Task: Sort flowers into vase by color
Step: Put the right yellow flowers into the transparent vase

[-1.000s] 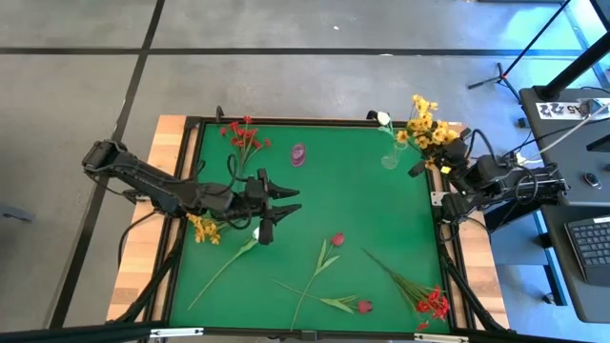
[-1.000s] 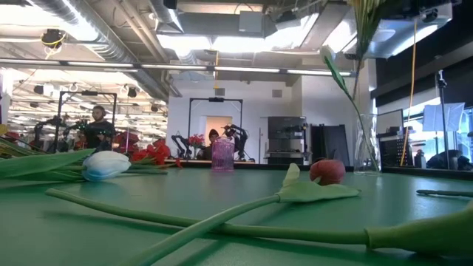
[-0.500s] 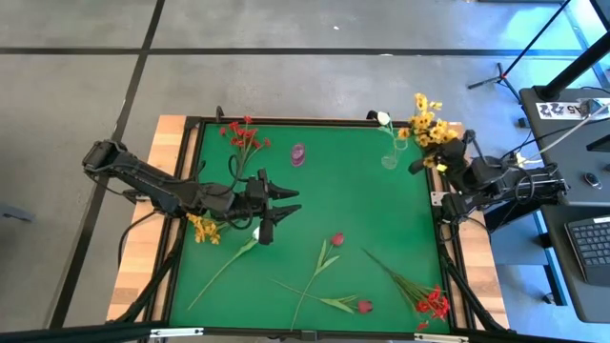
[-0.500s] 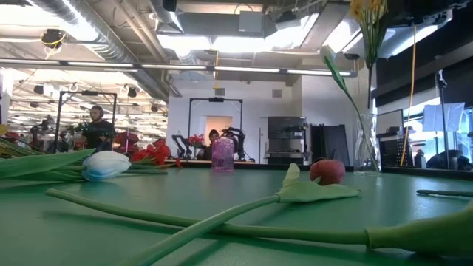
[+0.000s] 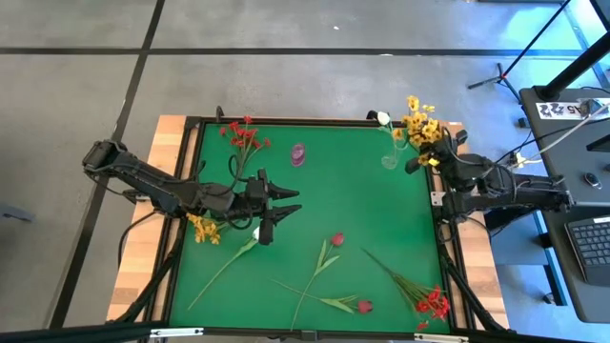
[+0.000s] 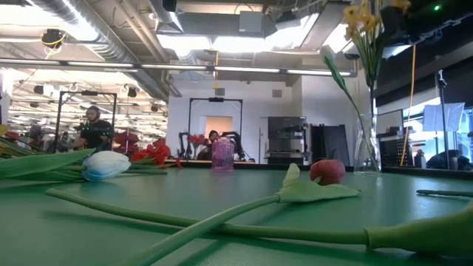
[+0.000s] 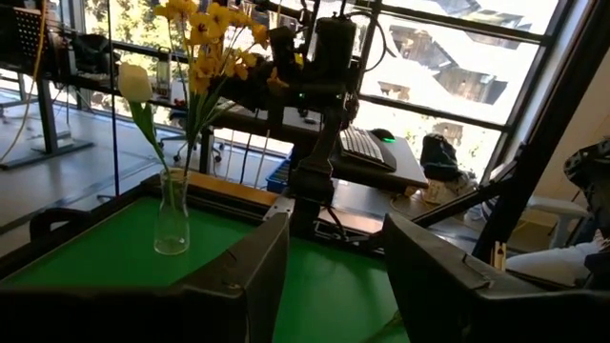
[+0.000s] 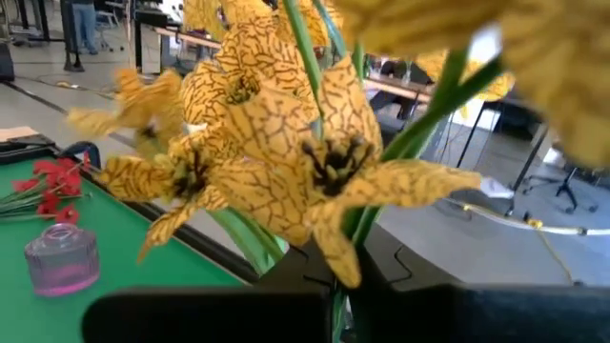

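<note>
Looking down from the high view: right gripper [image 5: 440, 155] sits at the table's far right corner, clamped on a yellow-orange flower bunch [image 5: 419, 126] whose blossoms hang just beside the clear vase [image 5: 390, 157], which already has a white bud [image 5: 383, 118] in it. Left gripper [image 5: 282, 207] waits over the left-centre of the green mat [image 5: 362, 210], fingers spread, nothing in them. On the mat: red cluster [image 5: 243, 135] near the far left, small pink jar [image 5: 298, 154] beside it, a second yellow cluster [image 5: 203, 229] at the left edge under the left arm, white-budded stem [image 5: 229, 265] near the left gripper, two dark red buds [image 5: 335, 239] [image 5: 364, 306] at centre front, another red cluster [image 5: 432, 305] at the front right corner. Low view: white bud [image 6: 106, 165] and a dark red bud [image 6: 327, 171] lie on the mat up close, pink jar [image 6: 222, 155] farther back, vase [image 6: 366, 145] at right with yellow blossoms [image 6: 362, 15] above it; a person [image 6: 92, 127] stands in the room behind. Left wrist view: the vase [image 7: 172, 212], white bud [image 7: 134, 83] and yellow bunch [image 7: 205, 38] are left of the gap between the open fingers, right arm [image 7: 319, 114] behind them. Right wrist view: yellow blossoms [image 8: 276, 133] fill the frame, stems running down into the closed fingers; pink jar [image 8: 62, 258] and red cluster [image 8: 52, 186] far off on the mat.
</note>
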You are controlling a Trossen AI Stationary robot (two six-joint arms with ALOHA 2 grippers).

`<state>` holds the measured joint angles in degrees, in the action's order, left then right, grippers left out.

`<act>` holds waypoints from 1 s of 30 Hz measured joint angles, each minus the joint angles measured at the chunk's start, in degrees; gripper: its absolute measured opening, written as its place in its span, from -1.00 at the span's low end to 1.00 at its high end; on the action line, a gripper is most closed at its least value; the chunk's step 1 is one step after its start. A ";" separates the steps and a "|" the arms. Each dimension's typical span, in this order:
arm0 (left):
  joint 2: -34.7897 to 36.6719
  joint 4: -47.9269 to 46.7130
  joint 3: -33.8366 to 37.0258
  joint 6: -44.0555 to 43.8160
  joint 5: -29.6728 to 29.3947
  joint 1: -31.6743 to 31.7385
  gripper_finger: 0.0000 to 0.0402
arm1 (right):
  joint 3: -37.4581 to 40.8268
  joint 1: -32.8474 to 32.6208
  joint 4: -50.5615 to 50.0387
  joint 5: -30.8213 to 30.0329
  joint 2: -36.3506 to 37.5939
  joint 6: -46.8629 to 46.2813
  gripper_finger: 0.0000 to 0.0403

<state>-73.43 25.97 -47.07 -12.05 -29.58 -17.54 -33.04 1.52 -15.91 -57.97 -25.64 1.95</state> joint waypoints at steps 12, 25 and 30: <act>0.00 -0.89 0.02 -0.55 0.00 0.00 -0.17 | 0.00 9.92 -7.15 9.90 0.02 -8.89 -0.90; 0.00 -1.09 0.02 -1.07 0.00 0.00 -0.17 | 0.00 12.04 -12.22 12.63 0.02 -12.73 0.01; 0.00 -1.13 0.02 -1.07 0.00 0.00 -0.17 | -0.27 12.04 -12.85 14.59 0.02 -13.02 0.26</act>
<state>-73.43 24.84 -47.05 -13.13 -29.58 -17.54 -33.30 13.56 -28.76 -43.38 -25.63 -11.07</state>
